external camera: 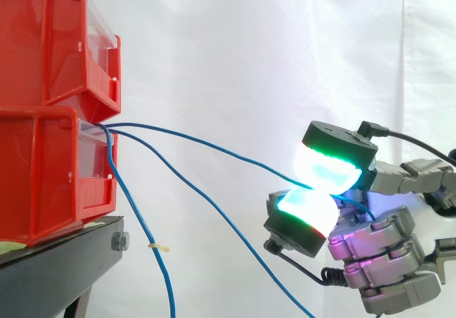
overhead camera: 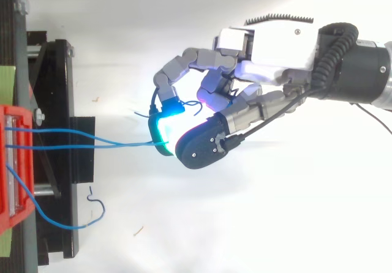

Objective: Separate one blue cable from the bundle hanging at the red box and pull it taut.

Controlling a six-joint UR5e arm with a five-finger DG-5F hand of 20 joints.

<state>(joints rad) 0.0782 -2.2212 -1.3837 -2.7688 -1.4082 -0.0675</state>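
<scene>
Three blue cables come out of the lower red bin point(external camera: 43, 175) at its front lip. The top cable point(external camera: 214, 147) runs rightward in a shallow bow to my hand point(external camera: 377, 239). There it is pinched between two glowing green-white fingertips point(external camera: 328, 168), with its short free end sticking out behind them. A second cable point(external camera: 214, 211) slopes down to the lower right, passing below the pinch. The third cable point(external camera: 146, 239) hangs nearly straight down with a small tag on it. From above, my hand point(overhead camera: 275, 46) reaches in from the right and two cables point(overhead camera: 79, 132) meet its curled fingertips.
A second red bin point(external camera: 50, 40) is stacked on the lower one, and both rest on a black stand point(external camera: 64, 261). In the top view the third cable point(overhead camera: 92, 205) loops out over the stand's edge point(overhead camera: 55, 101). A white curtain is behind.
</scene>
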